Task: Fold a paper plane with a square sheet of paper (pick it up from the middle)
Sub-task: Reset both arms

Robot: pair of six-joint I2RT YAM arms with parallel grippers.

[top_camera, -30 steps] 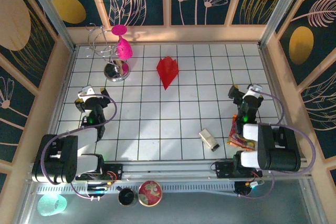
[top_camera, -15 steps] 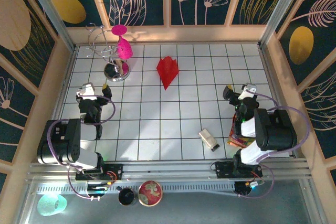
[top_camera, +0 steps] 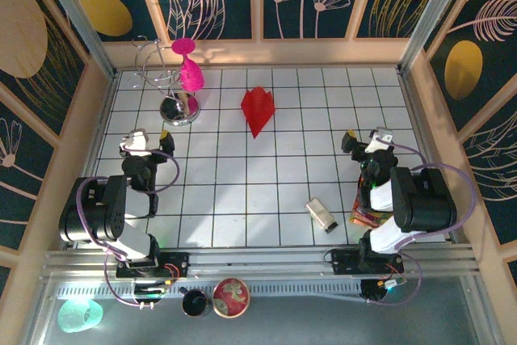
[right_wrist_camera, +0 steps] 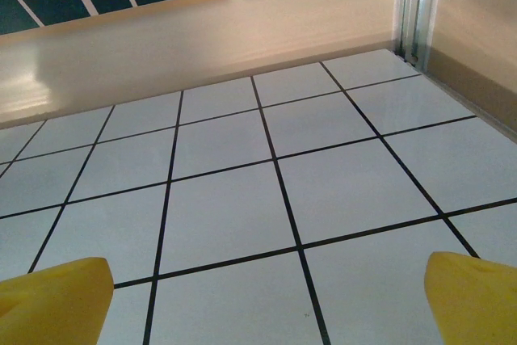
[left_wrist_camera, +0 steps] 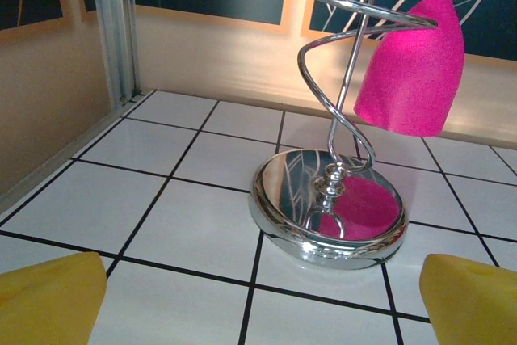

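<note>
Top external, paper plane (top_camera: 258, 109) on desk (top_camera: 242, 191), goblet (top_camera: 191, 77) inverted on stand (top_camera: 178, 110), left tool (top_camera: 149, 136) and right tool (top_camera: 365, 136) released, empty.

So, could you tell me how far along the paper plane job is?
Done: the paper plane lies folded on the far side of the table, nose pointing toward the near edge. In hand: nothing; the left claw and right claw stand open and empty, apart from it. Left: apparently nothing.

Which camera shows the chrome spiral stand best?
Left wrist: the chrome spiral stand sits close, with its mirrored round base and coiled wire sharp, though the top is cropped. Top external shows it whole but small, from above, at far left. The right wrist camera faces floor tiles.
</note>
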